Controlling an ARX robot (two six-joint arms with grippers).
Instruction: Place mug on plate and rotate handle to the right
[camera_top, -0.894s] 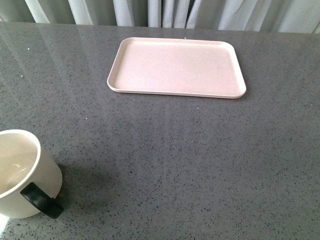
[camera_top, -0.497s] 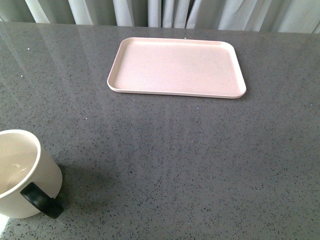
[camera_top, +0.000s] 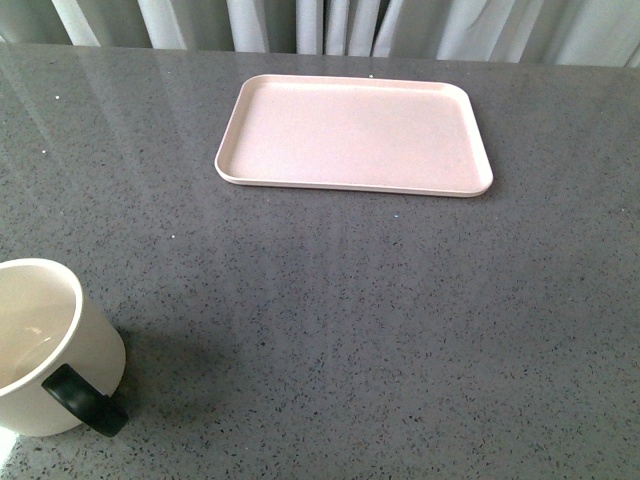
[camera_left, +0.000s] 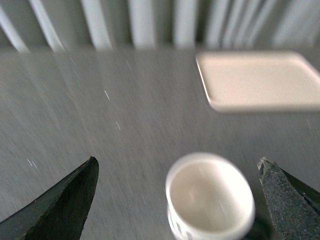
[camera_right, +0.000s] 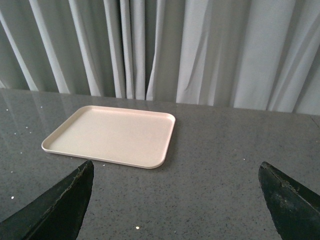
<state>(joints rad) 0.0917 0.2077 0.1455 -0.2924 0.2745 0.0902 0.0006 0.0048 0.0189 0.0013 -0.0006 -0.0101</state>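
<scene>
The left gripper's (camera_left: 177, 161) jaws are spread wide and empty over the mug (camera_left: 209, 197), seemingly clear of it, though that view is blurred. The right gripper's (camera_right: 176, 164) jaws are wide and empty. The mug stands on the table (camera_top: 350, 320), well apart from the plate (camera_top: 355, 135), partly cut off in the front view.

left end effector (camera_left: 178, 165) with jaws spread wide, right end effector (camera_right: 176, 169) with jaws equally wide apart

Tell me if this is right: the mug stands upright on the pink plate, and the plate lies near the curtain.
Not quite. The mug does stand upright, but on the table, close to the robot on its left and well apart from the plate, which has nothing on it. The plate does lie near the curtain. The front view shows this.
</scene>
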